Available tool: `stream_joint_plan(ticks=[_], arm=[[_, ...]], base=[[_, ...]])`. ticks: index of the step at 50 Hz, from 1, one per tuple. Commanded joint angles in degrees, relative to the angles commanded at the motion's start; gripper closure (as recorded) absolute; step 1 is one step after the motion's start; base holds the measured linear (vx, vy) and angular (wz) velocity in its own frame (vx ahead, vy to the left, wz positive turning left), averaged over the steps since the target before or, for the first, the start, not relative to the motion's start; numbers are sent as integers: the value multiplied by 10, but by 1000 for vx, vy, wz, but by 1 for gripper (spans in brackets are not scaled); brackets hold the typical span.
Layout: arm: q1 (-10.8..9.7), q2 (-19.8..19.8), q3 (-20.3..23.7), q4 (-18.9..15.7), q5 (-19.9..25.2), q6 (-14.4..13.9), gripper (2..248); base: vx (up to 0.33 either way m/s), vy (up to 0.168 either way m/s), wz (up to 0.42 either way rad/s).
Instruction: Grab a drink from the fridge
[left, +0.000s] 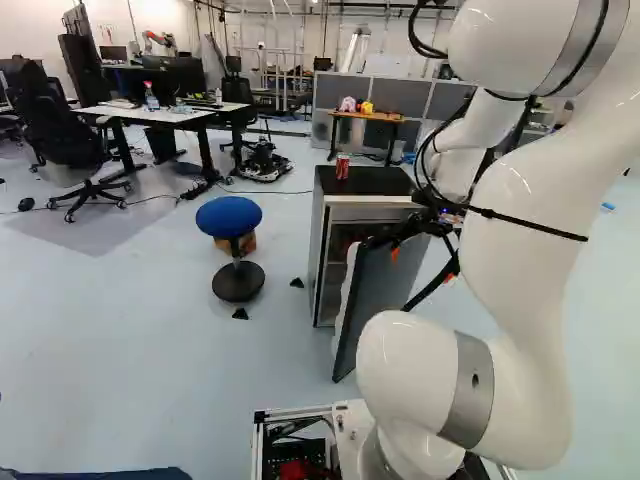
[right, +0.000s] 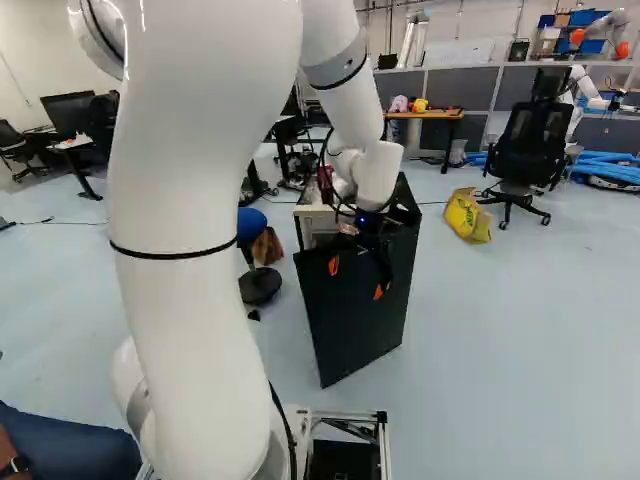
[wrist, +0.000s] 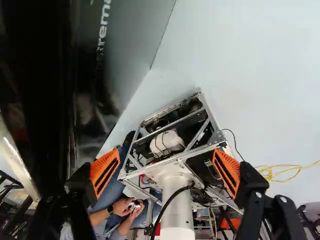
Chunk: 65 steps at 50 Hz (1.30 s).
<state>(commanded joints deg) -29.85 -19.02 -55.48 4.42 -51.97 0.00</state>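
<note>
The gripper hangs near the top of the fridge door in the right base view. In the wrist view the gripper is open, its orange pads wide apart with nothing gripped; the dark door panel runs beside one finger. A small fridge with a black top stands ahead, its door swung open. Part of its shelved inside shows, with reddish items too dim to make out. A red can stands upright on the fridge top.
A blue stool stands left of the fridge in the left base view. Farther off are desks, chairs and a yellow bag. Another robot stands at the back right. The wrist view shows the base frame and a person's hands beside it.
</note>
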Motion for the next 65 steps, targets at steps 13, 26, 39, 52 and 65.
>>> stream_joint_plan(ticks=[13, 26, 39, 52, 65], arm=[[23, 7, 11, 0, 28, 0, 3], [46, 14, 21, 0, 57, 0, 3], [68, 20, 29, 0, 85, 0, 3], [86, 25, 36, 0, 117, 0, 3], [103, 29, 42, 0, 150, 0, 3]], base=[[0, 0, 0], [0, 0, 0], [0, 0, 0], [0, 0, 0], [0, 0, 0]])
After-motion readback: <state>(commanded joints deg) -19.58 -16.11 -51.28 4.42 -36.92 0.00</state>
